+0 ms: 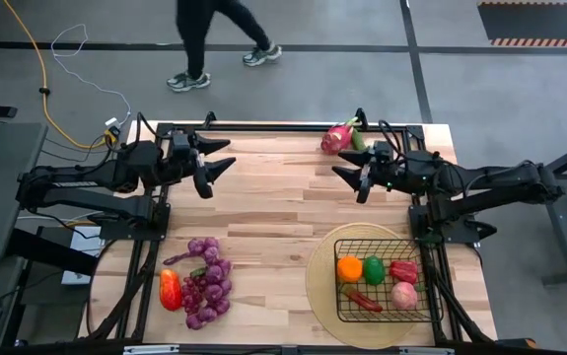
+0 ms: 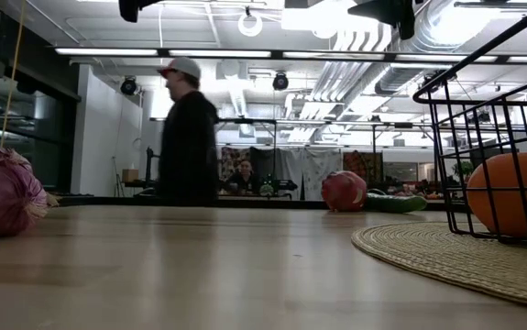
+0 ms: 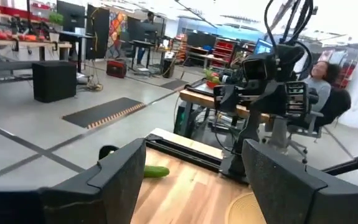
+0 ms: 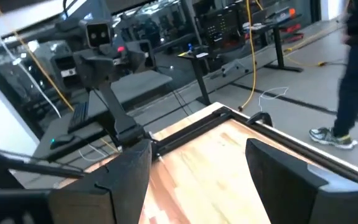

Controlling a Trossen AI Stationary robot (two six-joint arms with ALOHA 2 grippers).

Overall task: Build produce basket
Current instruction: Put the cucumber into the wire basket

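Observation:
The black wire basket stands on a round woven mat at the near right. It holds an orange, a green pepper, a red pepper, a pink fruit and a long red chili. Purple grape bunches and a red-orange pepper lie on the table at the near left. A pink dragon fruit and a green cucumber lie at the far edge. My left gripper and right gripper hover level above the far half, facing each other, both open with nothing between the fingers.
Bare wood lies between the grapes and the mat and under both grippers. A person walks on the floor beyond the far edge and also shows in the low view. The arms' black frames run along the table's left and right sides.

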